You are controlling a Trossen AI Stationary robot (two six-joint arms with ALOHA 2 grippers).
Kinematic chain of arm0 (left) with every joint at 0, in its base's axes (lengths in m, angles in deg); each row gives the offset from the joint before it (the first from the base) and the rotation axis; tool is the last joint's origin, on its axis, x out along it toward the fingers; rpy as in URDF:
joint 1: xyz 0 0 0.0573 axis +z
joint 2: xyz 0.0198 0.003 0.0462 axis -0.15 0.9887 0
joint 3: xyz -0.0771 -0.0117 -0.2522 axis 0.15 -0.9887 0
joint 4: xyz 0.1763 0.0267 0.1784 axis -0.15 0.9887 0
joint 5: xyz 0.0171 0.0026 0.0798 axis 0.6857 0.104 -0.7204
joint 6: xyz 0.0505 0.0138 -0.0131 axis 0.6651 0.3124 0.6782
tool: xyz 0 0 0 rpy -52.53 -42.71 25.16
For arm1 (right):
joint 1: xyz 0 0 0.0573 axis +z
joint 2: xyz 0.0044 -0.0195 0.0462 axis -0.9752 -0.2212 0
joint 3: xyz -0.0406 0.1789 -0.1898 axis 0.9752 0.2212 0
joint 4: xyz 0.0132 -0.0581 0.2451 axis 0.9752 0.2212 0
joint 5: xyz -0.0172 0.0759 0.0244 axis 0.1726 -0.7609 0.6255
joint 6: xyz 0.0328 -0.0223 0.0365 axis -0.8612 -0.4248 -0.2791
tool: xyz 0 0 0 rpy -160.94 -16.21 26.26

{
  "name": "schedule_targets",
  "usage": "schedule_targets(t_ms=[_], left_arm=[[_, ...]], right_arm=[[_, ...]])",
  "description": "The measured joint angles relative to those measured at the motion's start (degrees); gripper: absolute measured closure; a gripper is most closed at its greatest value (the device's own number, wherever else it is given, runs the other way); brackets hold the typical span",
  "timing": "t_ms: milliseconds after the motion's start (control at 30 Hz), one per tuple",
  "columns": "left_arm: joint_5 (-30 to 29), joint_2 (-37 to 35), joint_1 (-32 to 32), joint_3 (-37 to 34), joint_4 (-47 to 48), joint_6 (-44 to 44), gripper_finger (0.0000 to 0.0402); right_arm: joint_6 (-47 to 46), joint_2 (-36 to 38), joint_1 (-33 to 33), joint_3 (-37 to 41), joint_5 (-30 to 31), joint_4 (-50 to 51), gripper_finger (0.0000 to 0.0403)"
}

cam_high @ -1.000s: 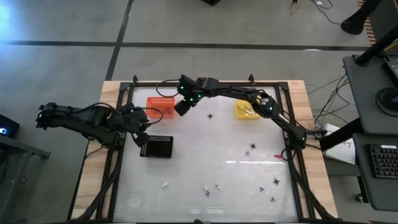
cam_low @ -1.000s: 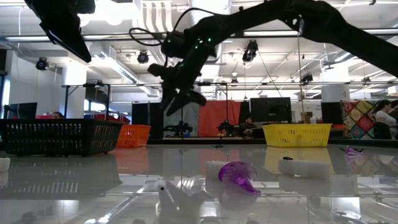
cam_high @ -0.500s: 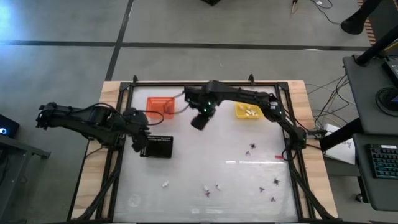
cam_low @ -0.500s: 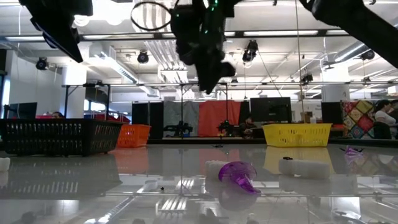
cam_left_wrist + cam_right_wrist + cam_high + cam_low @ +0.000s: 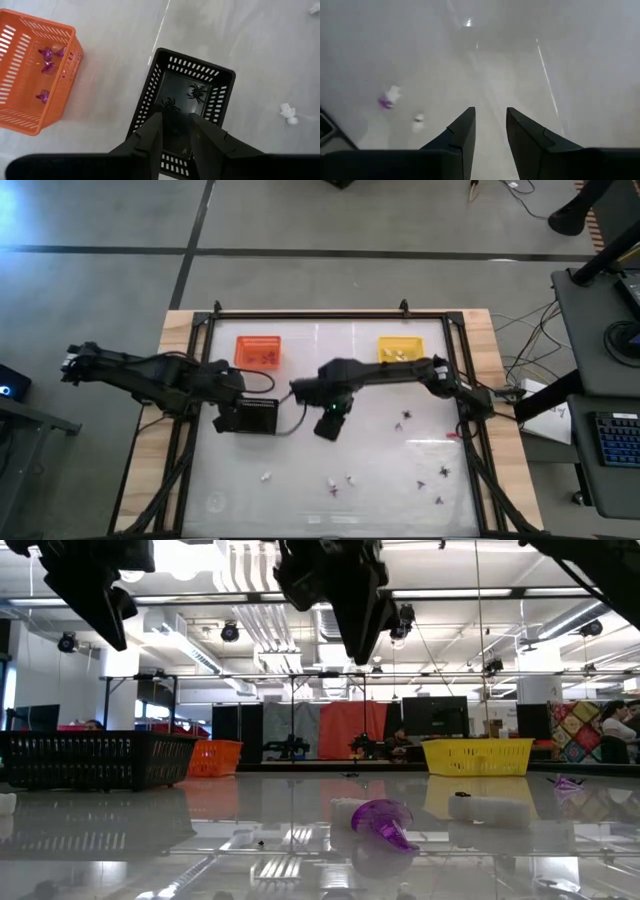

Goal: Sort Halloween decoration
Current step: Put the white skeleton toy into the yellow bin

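Note:
The Halloween decoration lies scattered on the near half of the table: small whitish pieces (image 5: 265,476) and purple ones (image 5: 405,418). Two black spiders (image 5: 197,92) lie in the black tray (image 5: 255,417), and purple pieces (image 5: 47,54) in the orange basket (image 5: 258,350). The yellow basket (image 5: 400,352) also holds some. My left gripper (image 5: 175,120) hovers open over the black tray, with nothing between its fingers. My right gripper (image 5: 490,117) hangs open above the middle of the table (image 5: 330,423), pointing down, also with nothing between its fingers.
A dark frame (image 5: 300,315) runs round the glossy white table top. In the low view a purple piece (image 5: 383,820) and a white one (image 5: 490,810) lie close to the near edge. A white-and-purple piece (image 5: 390,97) lies ahead of my right gripper.
My right gripper has swung away from the orange basket toward the table's near edge and a little to the right. It now hangs over the table's middle and points more steeply down. The trinkets and baskets have stayed where they were.

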Motion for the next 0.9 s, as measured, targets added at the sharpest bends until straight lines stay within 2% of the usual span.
schedule_targets(t_ms=[167, 300, 600, 900], left_arm=[[-0.04, 1.04, 0.0, 0.0, 0.0, 2.34, 0.0324], [-0.07, 1.35, 0.0, 0.0, 0.0, 2.98, 0.0324], [-0.09, 1.04, -0.04, 0.0, -0.02, 3.0, 0.0324], [-0.1, 1.04, -0.02, 0.0, -0.02, 3.0, 0.0324]], right_arm=[[-7.92, 0.0, 4.76, 0.22, 0.47, -1.7, 0.0293], [-13.83, 0.0, 8.44, 1.16, 3.59, -2.13, 0.0286], [-19.88, 0.07, 14.8, 7.89, 3.63, -3.14, 0.0284], [-23.54, 0.07, 18.07, 18.02, -0.91, -16.75, 0.0286]])
